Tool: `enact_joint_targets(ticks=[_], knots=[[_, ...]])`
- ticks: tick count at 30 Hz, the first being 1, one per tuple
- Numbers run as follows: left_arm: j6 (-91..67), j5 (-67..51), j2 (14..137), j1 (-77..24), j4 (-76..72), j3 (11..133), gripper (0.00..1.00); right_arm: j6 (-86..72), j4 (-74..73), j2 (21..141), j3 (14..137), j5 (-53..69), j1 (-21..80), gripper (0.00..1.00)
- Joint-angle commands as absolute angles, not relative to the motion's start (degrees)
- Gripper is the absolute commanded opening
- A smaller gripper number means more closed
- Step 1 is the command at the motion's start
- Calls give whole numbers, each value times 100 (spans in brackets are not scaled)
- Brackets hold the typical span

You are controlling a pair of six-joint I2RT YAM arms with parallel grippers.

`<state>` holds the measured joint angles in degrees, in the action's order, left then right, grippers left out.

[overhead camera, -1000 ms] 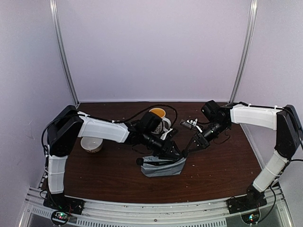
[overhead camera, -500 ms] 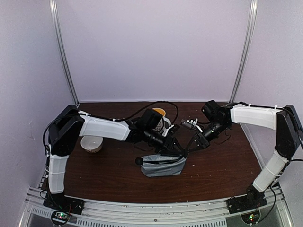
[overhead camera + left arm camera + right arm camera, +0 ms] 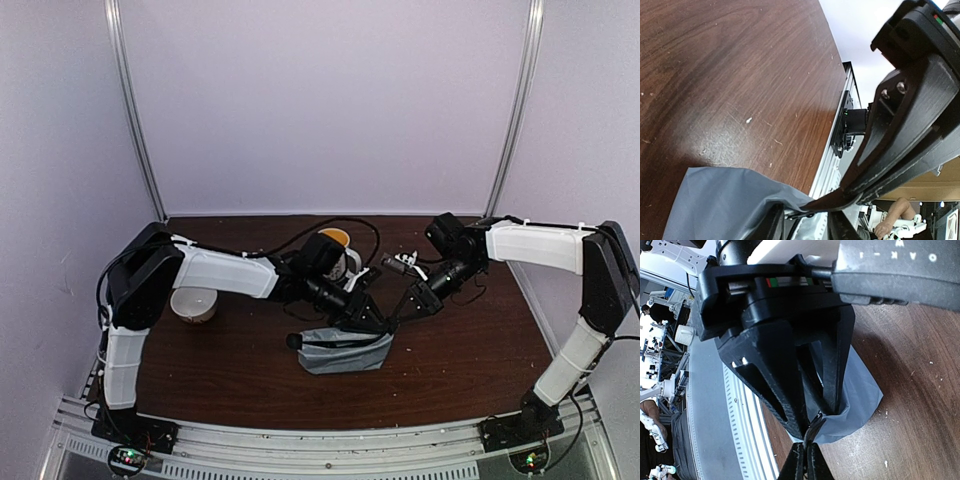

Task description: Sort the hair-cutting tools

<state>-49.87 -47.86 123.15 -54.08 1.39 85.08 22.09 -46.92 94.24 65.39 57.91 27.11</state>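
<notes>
The grey zip pouch [image 3: 345, 354] lies mid-table, and both grippers meet at its right upper corner. My right gripper [image 3: 807, 446] is shut on the pouch's rim [image 3: 860, 395], pinching the zip edge. My left gripper [image 3: 805, 226] stands open at that same corner. One of its fingers [image 3: 771, 225] is behind the grey fabric [image 3: 715, 205] and the other is outside. A dark end [image 3: 295, 341] pokes out of the pouch's left side. Behind the right gripper [image 3: 397, 317] is the arm's own silvery-black elongated wrist camera. Scissors and combs do not show.
A patterned mug [image 3: 338, 243] stands just behind the left wrist, partly hidden by it. Near the left arm's elbow sits a white bowl [image 3: 193, 304]. Black cables loop over the back of the brown table [image 3: 470, 360].
The left gripper's jaws have narrowed and its wrist has shifted slightly toward the pouch's corner. The right gripper keeps its pinch on the rim. The pouch has hardly moved.
</notes>
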Motion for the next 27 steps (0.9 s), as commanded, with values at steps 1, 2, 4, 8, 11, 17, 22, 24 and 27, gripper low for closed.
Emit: enact_joint_targets(ticks=[1,2,4,8,11,17,22,24,27], knots=[[-4908,-5009,12406,-5405,9,8629,32,2241,-4701,9499,6641,5862,2681,2],[-4891,-5030,12391,-5412,10,8605,32,2241,-4695,9506,6639,5858,2683,2],[-4893,-5047,12342,-5420,-38,8520,31,2242,-4696,9518,6642,5858,2681,2],[-4917,-5063,12191,-5423,-210,8332,28,2241,-4700,9540,6653,5862,2679,2],[-4917,-5062,12177,-5423,-204,8315,25,2248,-4709,9562,6666,5858,2676,2],[-4926,-5082,12164,-5441,-169,8305,21,2241,-4692,9566,6669,5836,2676,2],[-4930,-5089,12160,-5440,-163,8314,12,2229,-4673,9554,6680,5817,2672,2],[-4928,-5099,12153,-5449,-167,8314,12,2232,-4672,9554,6680,5810,2674,2],[-4930,-5128,12149,-5466,-199,8330,11,2224,-4671,9553,6671,5807,2664,2]])
